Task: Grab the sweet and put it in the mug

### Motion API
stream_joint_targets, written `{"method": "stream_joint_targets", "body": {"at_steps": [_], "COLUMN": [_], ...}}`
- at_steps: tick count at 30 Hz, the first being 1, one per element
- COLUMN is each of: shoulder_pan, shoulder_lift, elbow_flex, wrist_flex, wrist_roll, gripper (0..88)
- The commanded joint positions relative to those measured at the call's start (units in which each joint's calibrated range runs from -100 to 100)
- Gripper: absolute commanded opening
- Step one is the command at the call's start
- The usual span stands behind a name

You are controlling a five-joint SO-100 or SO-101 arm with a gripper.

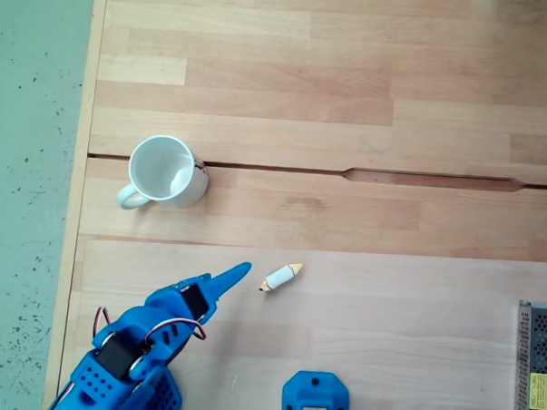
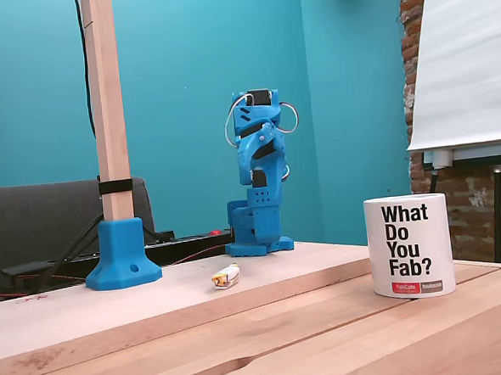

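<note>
Looking straight down on the wooden table (image 1: pixel 341 93) from above in a fixed view; from table height, close behind the mug (image 2: pixel 407 246), facing the blue arm (image 2: pixel 259 187) in another; mug (image 1: pixel 166 171), sweet (image 1: pixel 280 276), arm shared

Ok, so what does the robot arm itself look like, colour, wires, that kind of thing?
The arm is bright blue plastic throughout, blocky in build, with black motor housings set into its joints. Thin red, white and dark cables loop out between the segments. In a fixed view from above, the gripper ends in a tapered, pointed blue finger, and the lower body shows a grid of small holes. No lettering is visible on it.
</note>
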Motion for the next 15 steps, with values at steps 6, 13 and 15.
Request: {"method": "stream_joint_targets", "body": {"at_steps": [6, 13, 15], "shoulder_pan": [-0.2, 0.53, 0.53], "shoulder_lift": [9.44, 16.92, 18.9], "elbow_flex": [-5.05, -11.92, -15.22], "wrist_flex": [0.17, 4.44, 7.51], "wrist_roll": [-7.28, -8.21, -8.3], "gripper": [37.3, 37.4, 37.4]}}
